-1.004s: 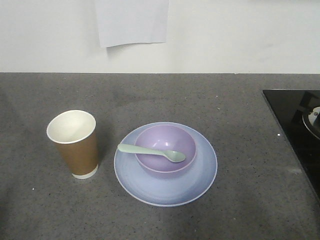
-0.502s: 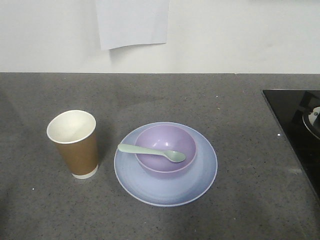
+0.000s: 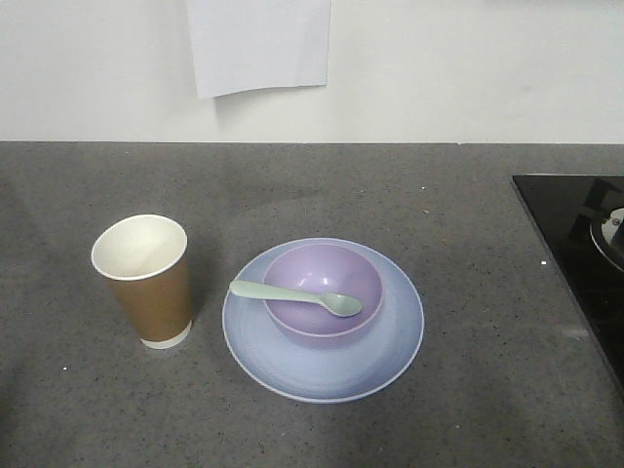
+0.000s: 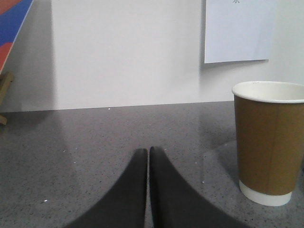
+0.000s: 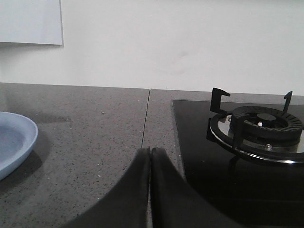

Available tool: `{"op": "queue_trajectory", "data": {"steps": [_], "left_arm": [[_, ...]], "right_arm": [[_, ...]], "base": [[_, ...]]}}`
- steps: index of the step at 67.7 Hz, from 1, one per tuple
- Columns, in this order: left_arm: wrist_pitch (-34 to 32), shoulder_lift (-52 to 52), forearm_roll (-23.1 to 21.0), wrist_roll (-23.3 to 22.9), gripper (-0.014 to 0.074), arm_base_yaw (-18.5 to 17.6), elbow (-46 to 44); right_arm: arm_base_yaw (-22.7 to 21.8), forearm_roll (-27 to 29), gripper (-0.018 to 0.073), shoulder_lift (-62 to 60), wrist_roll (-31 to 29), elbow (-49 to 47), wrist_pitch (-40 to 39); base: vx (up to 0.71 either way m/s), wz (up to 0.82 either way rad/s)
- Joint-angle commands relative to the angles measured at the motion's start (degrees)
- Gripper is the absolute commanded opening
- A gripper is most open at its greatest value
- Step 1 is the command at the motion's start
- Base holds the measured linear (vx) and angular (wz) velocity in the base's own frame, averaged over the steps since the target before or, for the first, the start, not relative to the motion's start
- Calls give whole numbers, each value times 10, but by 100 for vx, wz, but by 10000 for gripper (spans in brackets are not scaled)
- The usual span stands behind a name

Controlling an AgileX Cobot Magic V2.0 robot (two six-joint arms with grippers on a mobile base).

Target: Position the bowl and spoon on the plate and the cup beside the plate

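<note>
The pale blue plate lies on the grey counter with the purple bowl standing on it. Across the bowl's rim rests the mint-green spoon, handle to the left. The brown paper cup stands upright just left of the plate. In the left wrist view the cup is to the right of my left gripper, which is shut and empty. My right gripper is shut and empty too, with the plate's edge at its far left. Neither gripper shows in the front view.
A black glass hob with a gas burner takes up the counter's right side. A white wall with a sheet of paper closes off the back of the grey counter.
</note>
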Motion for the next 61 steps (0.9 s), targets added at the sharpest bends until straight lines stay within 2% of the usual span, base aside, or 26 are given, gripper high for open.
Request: {"op": "queue_trajectory", "data": {"steps": [1, 61], "left_arm": [[-42, -4, -4, 0, -7, 0, -14], [-42, -4, -4, 0, -7, 0, -14]], "right_arm": [[0, -4, -1, -8, 1, 2, -48], [0, -4, -1, -8, 1, 1, -48]], "base": [[0, 0], [0, 0]]}}
